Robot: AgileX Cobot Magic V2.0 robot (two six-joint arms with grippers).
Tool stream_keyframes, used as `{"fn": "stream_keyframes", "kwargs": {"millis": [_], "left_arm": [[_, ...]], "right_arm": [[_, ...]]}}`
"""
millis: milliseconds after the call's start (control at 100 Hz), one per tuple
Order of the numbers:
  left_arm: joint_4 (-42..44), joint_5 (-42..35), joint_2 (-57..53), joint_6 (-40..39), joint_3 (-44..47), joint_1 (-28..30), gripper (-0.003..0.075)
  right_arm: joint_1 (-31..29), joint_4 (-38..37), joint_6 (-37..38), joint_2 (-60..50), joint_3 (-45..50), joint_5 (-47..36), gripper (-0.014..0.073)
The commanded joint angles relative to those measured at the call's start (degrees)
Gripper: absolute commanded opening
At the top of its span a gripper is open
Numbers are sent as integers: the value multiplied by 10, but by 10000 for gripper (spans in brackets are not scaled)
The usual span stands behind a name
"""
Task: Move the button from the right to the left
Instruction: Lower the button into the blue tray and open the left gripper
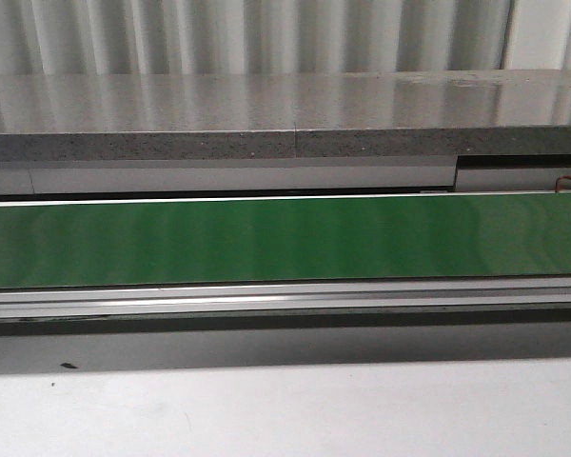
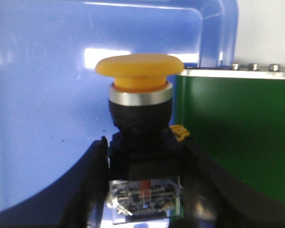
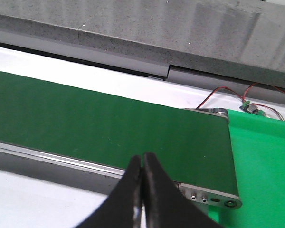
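The button (image 2: 139,102) has a round yellow cap, a silver ring, a dark body and a clear contact block. In the left wrist view my left gripper (image 2: 143,161) is shut on its dark body, one black finger (image 2: 92,185) on each side, holding it over a blue tray (image 2: 42,95). My right gripper (image 3: 142,164) is shut and empty, its black fingers pressed together over the near edge of the green conveyor belt (image 3: 95,123). Neither gripper nor the button shows in the front view.
The green belt (image 1: 285,238) runs across the front view with a grey metal rail (image 1: 285,297) before it and a grey stone ledge (image 1: 266,114) behind. The belt's end (image 2: 232,128) lies beside the blue tray. Red wires and a small board (image 3: 251,107) lie past the belt's other end.
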Motion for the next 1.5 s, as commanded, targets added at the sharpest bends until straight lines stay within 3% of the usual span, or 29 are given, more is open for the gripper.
{"fn": "stream_keyframes", "kwargs": {"millis": [0,480,600,770,860,1080,1160,1360,1490], "left_arm": [[-6,22,-12,22,-8,15,-20],[-9,-4,86,52,-8,66,-1],[-8,-13,99,53,-8,67,123],[-2,-17,102,53,-8,67,421],[-2,-19,102,53,-8,67,483],[-26,-34,71,47,-13,67,480],[-26,-45,45,46,-13,64,445],[-35,-91,-38,-6,-9,37,158],[-37,-112,-86,-36,-5,-3,56]], "right_arm": [[1,-4,-5,4,-15,-44,-68],[1,-4,-5,4,-15,-44,-68],[1,-4,-5,4,-15,-44,-68],[1,-4,-5,4,-15,-44,-68],[1,-4,-5,4,-15,-44,-68],[1,-4,-5,4,-15,-44,-68],[1,-4,-5,4,-15,-44,-68],[1,-4,-5,4,-15,-44,-68],[1,-4,-5,4,-15,-44,-68]]}}
